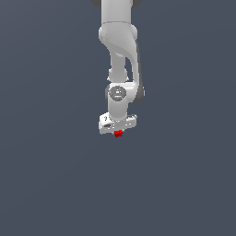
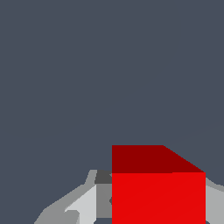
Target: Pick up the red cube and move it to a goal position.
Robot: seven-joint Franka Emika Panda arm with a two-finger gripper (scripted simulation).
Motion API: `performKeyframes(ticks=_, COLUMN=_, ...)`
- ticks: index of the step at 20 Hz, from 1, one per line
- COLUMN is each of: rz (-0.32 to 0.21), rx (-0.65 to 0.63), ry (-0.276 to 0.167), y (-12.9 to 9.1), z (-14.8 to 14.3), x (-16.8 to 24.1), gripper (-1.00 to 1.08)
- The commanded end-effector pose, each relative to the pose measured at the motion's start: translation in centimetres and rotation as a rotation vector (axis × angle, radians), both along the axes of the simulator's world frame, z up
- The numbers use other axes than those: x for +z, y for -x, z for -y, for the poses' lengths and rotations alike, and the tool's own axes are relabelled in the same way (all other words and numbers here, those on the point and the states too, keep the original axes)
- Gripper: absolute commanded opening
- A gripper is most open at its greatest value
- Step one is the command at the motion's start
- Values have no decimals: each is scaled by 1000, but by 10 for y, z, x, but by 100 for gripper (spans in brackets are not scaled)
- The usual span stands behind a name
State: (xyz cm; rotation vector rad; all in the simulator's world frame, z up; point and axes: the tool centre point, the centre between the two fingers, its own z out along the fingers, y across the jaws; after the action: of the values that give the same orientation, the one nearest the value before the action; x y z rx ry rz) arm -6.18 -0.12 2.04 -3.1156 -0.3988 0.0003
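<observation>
The red cube [image 1: 118, 133] shows as a tiny bright block directly under the white hand of the arm. My gripper [image 1: 118, 131] points downward and is shut on it. In the wrist view the red cube [image 2: 157, 192] fills the space between the grey fingers [image 2: 103, 197], one on each side, and its darker face shows above the bright one. Most of the right finger is cut off by the image edge. No goal position is marked in either view.
A plain dark grey-blue surface [image 1: 55, 184] fills both views. The white arm [image 1: 119, 46] reaches in from the exterior view's top centre. No other objects or edges are visible.
</observation>
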Motion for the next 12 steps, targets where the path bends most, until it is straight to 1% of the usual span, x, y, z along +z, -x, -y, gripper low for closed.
performKeyframes(ticks=1, rz=0, rx=0, ry=0, y=0, z=0, x=1, gripper=-100)
performKeyframes(ticks=7, rz=0, rx=0, ry=1, y=0, z=-4, x=17, gripper=-100)
performKeyframes(ticks=12, rz=0, rx=0, ry=1, y=1, z=-12, x=45, gripper=-100)
